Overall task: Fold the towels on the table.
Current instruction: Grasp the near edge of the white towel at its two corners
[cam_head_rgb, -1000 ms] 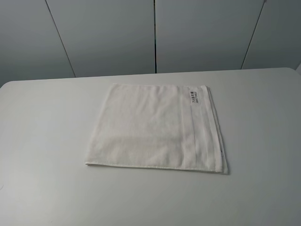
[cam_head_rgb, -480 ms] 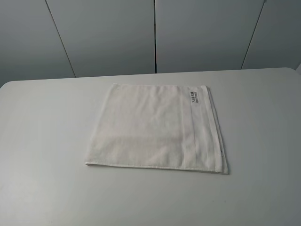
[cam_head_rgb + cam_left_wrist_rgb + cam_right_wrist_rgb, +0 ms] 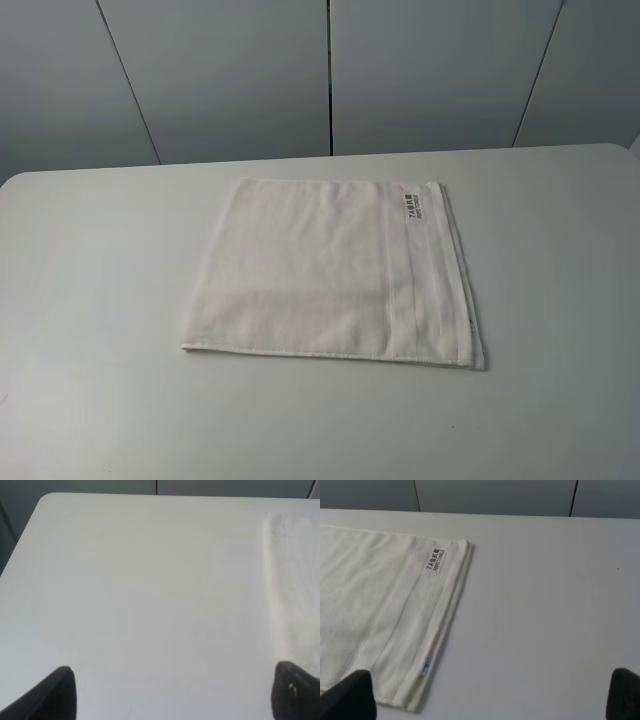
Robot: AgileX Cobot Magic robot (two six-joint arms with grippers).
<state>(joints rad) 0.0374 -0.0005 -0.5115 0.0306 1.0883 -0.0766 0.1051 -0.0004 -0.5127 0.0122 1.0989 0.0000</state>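
Exterior high view: on the left is bare white worktop (image 3: 90,300), with neither arm in sight. The left tool (image 3: 174,694), seen only in its own wrist view, hangs above that bare stretch. Its two dark fingers are spread wide with nothing between them. The left edge of the towel (image 3: 295,580) lies near it, to one side.

The towel lies flat near the middle of the worktop, roughly square, with a straight near edge and a smooth surface. Toward its right side runs the striped band (image 3: 420,280), with the small printed label (image 3: 415,207) by the far right corner. More than one layer seems to show along the right edge, so it may already be doubled.

The right tool (image 3: 487,696) hovers over the worktop just right of that edge, its fingers likewise wide apart, empty and touching nothing.

The step in hand looks like the pause before a first grasp. To do it well, each tool should come down on a corner of the same edge and pinch every layer there, not only the top one. Both should lift just enough to clear the cloth, then carry the edge across at an equal pace so the fold lands square. Cloth this soft will likely sag and drag, so a low, even lift seems safer.
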